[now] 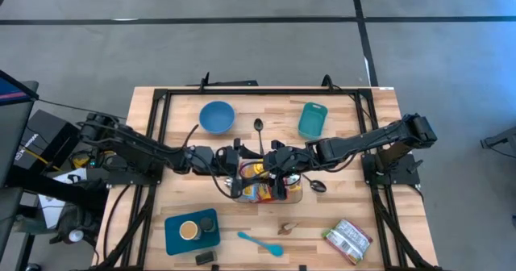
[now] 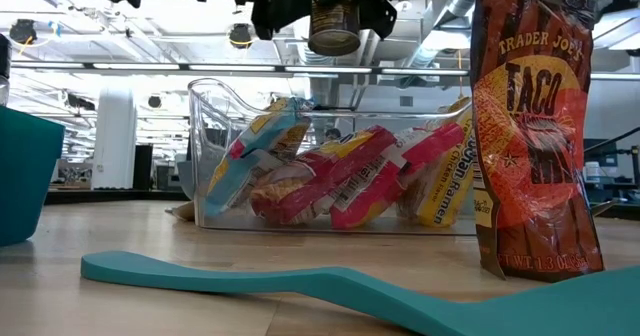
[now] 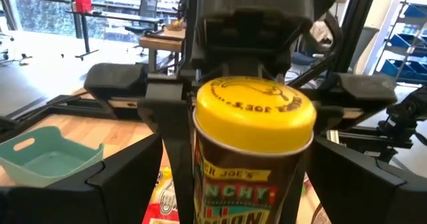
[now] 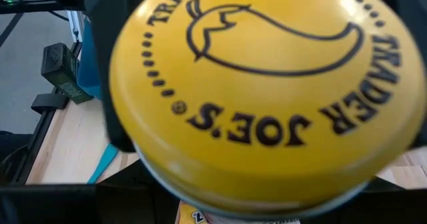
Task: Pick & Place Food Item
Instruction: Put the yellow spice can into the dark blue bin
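Yellow-lidded jar aloft between level arms — right gripper grasping it, left gripper released.

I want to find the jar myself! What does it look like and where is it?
Look at the middle of the wooden table, just above the clear box of snack packets. The jar hangs there sideways between both pincers. Its bright yellow lid with a chili drawing sets it apart.

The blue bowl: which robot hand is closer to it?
Left. The left gripper is just below-right of the blue bowl; the right gripper comes in from the right to meet it over the clear bin.
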`<state>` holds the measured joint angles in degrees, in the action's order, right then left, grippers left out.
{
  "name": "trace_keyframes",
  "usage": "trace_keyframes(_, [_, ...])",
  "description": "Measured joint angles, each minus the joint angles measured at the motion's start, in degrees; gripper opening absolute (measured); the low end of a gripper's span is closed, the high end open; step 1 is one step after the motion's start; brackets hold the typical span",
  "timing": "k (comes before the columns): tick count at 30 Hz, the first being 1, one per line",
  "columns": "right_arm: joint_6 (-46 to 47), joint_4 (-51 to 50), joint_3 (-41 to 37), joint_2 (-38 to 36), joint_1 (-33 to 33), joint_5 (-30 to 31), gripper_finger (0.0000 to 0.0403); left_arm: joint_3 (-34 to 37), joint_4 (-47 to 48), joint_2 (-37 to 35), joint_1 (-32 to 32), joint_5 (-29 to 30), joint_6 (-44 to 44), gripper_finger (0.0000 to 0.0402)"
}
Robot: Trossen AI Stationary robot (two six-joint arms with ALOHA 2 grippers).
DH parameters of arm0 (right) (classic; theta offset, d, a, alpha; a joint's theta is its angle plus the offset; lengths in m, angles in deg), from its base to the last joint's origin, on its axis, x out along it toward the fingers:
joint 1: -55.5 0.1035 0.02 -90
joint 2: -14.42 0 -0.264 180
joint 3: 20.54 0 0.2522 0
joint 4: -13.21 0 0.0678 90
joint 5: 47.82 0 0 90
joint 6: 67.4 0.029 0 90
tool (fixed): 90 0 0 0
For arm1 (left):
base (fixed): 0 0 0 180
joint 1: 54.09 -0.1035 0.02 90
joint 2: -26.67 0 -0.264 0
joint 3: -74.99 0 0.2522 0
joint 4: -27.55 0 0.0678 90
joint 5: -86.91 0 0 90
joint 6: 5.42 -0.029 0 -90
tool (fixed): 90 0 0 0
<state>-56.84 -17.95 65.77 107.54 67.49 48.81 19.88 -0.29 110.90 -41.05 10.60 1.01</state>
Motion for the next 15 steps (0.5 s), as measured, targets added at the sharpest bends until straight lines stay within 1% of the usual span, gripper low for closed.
trace_keyframes(8, [0.2,-1.4,-0.2,0.0,0.1,-0.3,0.0212,-3.1,0.3,3.9,-0.6,-0.6,-0.2,0.0347])
trace_keyframes(15, [0.8,-2.3,-0.1,0.0,0.0,-0.3,0.0212,-3.2,0.6,4.0,-0.6,-0.6,-0.2,0.0347])
